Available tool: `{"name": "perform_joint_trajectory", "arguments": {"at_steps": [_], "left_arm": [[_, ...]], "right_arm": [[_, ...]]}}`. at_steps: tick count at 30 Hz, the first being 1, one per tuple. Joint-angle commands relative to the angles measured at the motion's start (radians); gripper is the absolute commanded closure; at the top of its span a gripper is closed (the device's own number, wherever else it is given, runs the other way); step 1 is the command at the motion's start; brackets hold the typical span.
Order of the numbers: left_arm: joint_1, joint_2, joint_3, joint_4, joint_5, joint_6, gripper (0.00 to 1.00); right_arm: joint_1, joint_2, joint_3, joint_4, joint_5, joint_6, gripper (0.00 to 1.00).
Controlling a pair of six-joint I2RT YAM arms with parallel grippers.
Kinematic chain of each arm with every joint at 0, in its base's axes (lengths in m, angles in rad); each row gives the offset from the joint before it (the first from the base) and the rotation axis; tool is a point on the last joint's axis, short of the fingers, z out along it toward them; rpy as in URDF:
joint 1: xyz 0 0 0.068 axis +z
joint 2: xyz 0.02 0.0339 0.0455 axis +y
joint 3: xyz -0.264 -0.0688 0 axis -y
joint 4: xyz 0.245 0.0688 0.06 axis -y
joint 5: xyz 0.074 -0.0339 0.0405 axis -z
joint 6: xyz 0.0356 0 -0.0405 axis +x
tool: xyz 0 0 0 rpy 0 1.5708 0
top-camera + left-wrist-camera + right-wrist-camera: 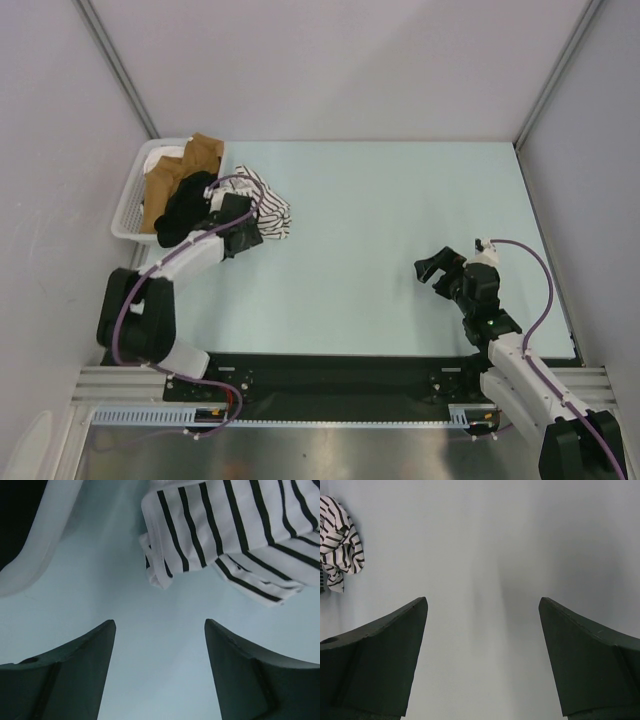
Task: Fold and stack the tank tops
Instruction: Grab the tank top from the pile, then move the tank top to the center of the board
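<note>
Twin white-and-black arms with purple cabling.
On the left arm (185, 262) and the right arm (520, 375): white link shells between chunky black joint housings, each trailed by a loose purple cable (550, 288) running from base to wrist. On the left gripper (160, 625) and the right gripper (482, 600): matte dark fingers (75, 680), broad at the root, tapering to pointed tips with curved inner edges.
</note>
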Motion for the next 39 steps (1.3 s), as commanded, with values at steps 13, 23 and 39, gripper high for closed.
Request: {"name": "perform_joint_trajectory", "arguments": {"at_steps": [13, 23, 39], "left_arm": [[0.089, 0.374, 0.349, -0.029, 0.021, 0.113, 1.0], [-0.19, 0.043, 0.406, -0.251, 0.024, 0.173, 1.0], [-0.408, -0.211, 1.144, -0.529, 0.458, 0.082, 1.0]], "right_arm": [[-0.009, -0.024, 0.002, 0.022, -0.012, -0.019, 0.02], [-0.007, -0.025, -0.001, 0.029, -0.01, -0.022, 0.03], [-0.002, -0.036, -0.008, 0.105, -0.203, -0.109, 0.12]]}}
